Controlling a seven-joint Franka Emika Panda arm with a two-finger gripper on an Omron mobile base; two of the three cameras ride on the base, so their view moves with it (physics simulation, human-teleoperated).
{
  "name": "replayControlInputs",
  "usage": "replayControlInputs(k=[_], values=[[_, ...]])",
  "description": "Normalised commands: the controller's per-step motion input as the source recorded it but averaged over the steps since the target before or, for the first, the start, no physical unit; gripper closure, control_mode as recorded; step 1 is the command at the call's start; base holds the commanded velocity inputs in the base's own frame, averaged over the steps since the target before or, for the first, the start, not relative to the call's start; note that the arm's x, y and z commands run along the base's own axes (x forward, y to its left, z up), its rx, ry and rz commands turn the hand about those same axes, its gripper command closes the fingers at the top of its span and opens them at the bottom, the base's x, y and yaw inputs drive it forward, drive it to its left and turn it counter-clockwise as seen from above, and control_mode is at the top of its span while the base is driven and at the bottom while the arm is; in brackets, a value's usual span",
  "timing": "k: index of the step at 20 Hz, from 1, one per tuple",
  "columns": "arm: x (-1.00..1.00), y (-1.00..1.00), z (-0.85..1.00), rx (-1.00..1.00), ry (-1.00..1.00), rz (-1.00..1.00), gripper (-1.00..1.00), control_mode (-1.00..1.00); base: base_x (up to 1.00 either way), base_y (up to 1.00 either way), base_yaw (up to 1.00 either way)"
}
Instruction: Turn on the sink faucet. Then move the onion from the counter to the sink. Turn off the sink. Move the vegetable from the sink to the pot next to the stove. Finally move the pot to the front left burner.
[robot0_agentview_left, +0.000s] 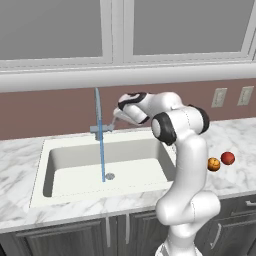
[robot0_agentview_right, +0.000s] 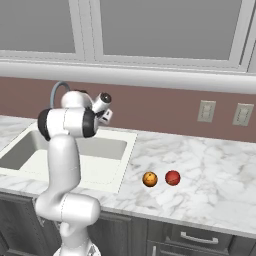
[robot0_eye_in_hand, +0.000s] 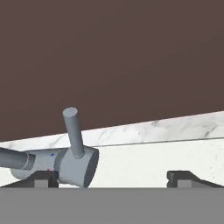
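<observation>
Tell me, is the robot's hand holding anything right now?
No, nothing is held. The gripper is open, next to the sink faucet, its fingers spread apart with nothing between them.

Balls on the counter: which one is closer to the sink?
The orange ball with dark stripes, the onion, is closer to the sink. The plain glossy red ball sits just beyond it, farther from the basin.

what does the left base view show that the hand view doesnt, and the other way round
Left base view alone: water streaming from the sink faucet into the sink, and the onion beside a red ball on the counter. Hand view alone: the faucet's lever close up, tilted up from its grey base, with the open claw level with it, one fingertip beside the base. Both share the faucet base, counter and brown back wall.
</observation>
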Motion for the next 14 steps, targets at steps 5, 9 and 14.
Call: replayControlInputs(k=[5, 9, 14], values=[[-0.60, -0.42, 0.15, 0.02, -0.01, 0.00, -1.00, -1.00, 0.00, 0.00, 0.00], [-0.75, -0.36, 0.18, 0.02, -0.01, -0.02, -1.00, -1.00, 0.00, 0.00, 0.00], [-0.83, -0.35, 0.16, 0.00, -0.04, -0.04, -1.00, -1.00, 0.00, 0.00, 0.00]])
